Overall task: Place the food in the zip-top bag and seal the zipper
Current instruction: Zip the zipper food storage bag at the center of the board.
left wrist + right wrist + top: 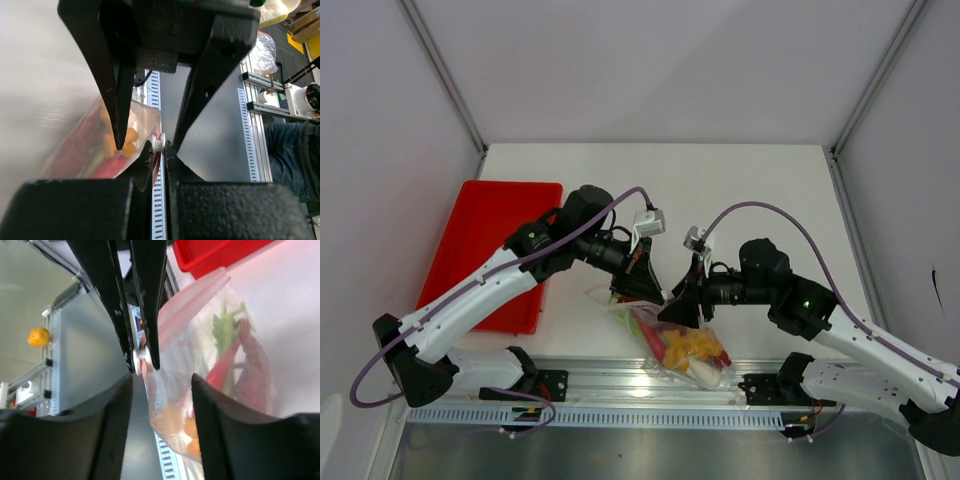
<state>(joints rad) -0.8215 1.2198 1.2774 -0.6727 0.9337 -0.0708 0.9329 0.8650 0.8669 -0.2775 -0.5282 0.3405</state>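
Rail: we see a metal rail [620,375] along the near edge of the tabletop, between the two arm bases.
Bag: the clear bag [672,335] is just behind this rail, in the middle between the arms. Its near end reaches over the rail, and its mouth end points away from us, toward the two grippers.
Food: the food [692,348] is inside the bag. We can make out orange pieces, a red chili, green stalks and a white piece at the near end.
Slider: the small white slider [140,354] sits on the mouth edge, where both grippers meet.
Left gripper: the left gripper [158,147] has its fingers pressed together on the slider and pinches it from both sides.
Right gripper: the right gripper [162,377] has its fingers spread, with the bag in the gap just beside the slider. We cannot tell whether its fingers touch the plastic.
Zipper: the pink zipper [197,292] runs from the slider along the mouth edge, toward a corner of the tray. We cannot tell whether it is sealed.
Tray: the red tray [485,250] lies at the left, partly under the left arm and apart from the bag.
Tabletop: the white tabletop [720,190] goes on behind the arms to the far wall.
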